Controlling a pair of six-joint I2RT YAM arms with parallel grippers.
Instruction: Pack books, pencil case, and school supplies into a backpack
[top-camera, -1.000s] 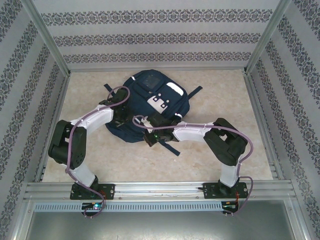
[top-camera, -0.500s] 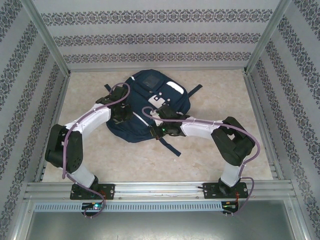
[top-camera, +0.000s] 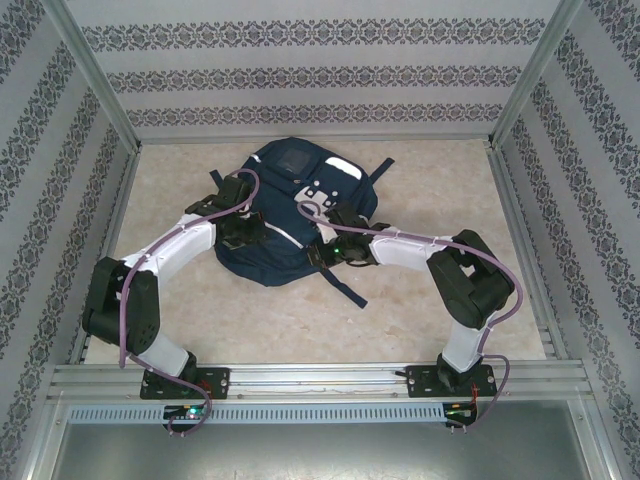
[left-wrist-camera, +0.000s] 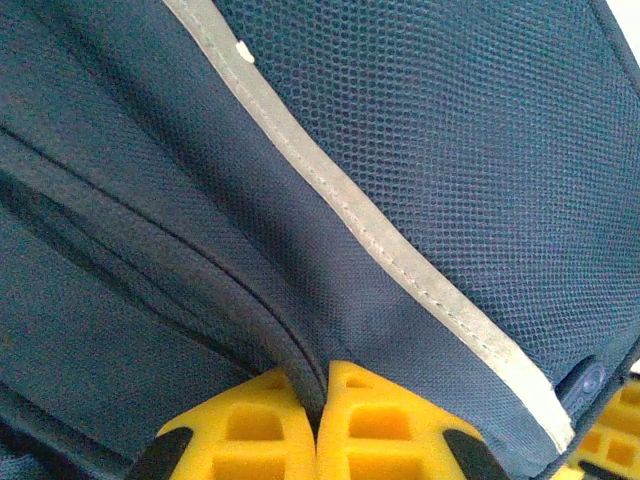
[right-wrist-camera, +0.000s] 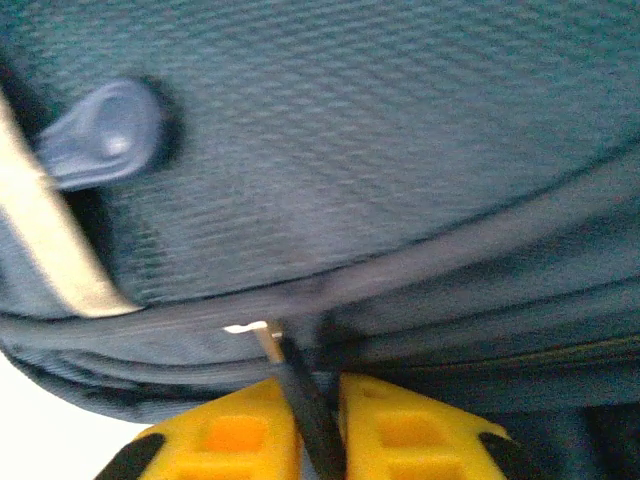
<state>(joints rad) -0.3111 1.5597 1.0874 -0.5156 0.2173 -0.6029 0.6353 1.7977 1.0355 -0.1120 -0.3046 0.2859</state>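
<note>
One navy-blue fabric backpack (top-camera: 275, 262), pale-striped. Two grippers: left gripper (left-wrist-camera: 320, 385) clamped tight on its fabric fold; right gripper (right-wrist-camera: 318, 400) pinching one dark zip cord (right-wrist-camera: 300, 385).

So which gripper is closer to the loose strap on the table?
Right. The right gripper is on the backpack just beside the strap; the left gripper is on the opposite side.

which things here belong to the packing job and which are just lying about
Job: backpack; zip pull; left gripper pinching backpack fabric; right gripper around the zip pull.
Just there: table; patterned walls; metal rail.
</note>
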